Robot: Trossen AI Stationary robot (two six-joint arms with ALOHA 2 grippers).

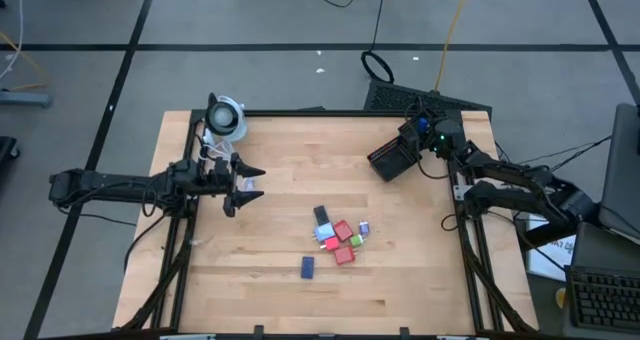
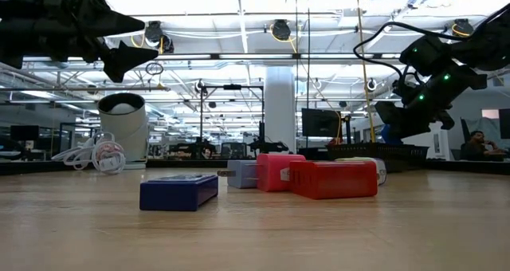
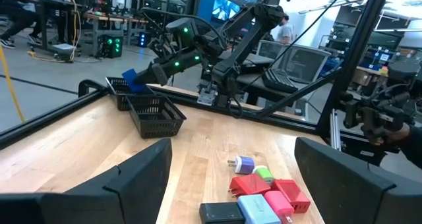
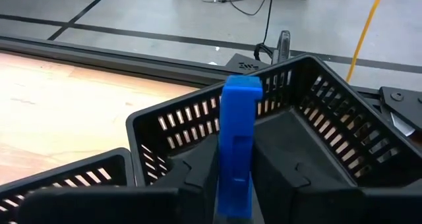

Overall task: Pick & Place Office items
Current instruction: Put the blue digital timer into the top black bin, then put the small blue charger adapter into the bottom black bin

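Two dark, matt arms seen, built of slim jointed segments. Black cables looped along right arm (image 1: 500, 180); green indicator lights (small, glowing) noted near its wrist. Left arm (image 1: 120, 185) same black finish. Left gripper (image 3: 231, 178) fingers broad, flat, black, wedge-shaped.

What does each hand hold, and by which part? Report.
Right hand grips a blue block by its lower end, over the black basket. Left hand holds nothing.
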